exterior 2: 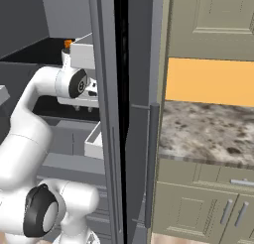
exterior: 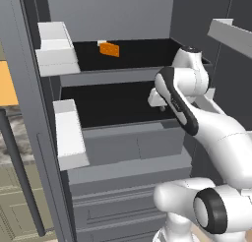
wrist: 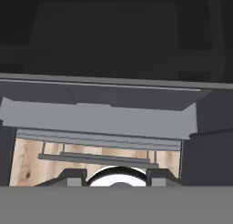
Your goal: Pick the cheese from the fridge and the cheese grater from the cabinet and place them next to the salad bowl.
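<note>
The fridge (exterior: pixel 118 77) stands open, with dark shelves and grey drawers below. On its upper shelf, towards the back, lies the cheese (exterior: pixel 109 49), a small orange wedge; its top peeks over my hand in the right base view. My gripper (exterior: pixel 158 104) hangs in front of the second shelf, lower than the cheese and to its right. Seen as the gripper (exterior 2: pixel 85 107), it points downward. In the hand view the gripper (wrist: pixel 116 176) is open, its fingertips (wrist: pixel 75 176) apart with nothing between them. A beige-olive cabinet (exterior 2: pixel 213 20) hangs at the upper right. The cheese grater and the salad bowl are out of view.
White door bins (exterior: pixel 58 51) line the open left door. The right fridge door (exterior 2: pixel 106 119) stands edge-on with a grey bar handle (exterior 2: pixel 153 163). Beyond it are a marble counter (exterior 2: pixel 208 131), an orange wall panel and beige lower cabinets (exterior 2: pixel 198 208). Wooden floor (wrist: pixel 27 159) lies below.
</note>
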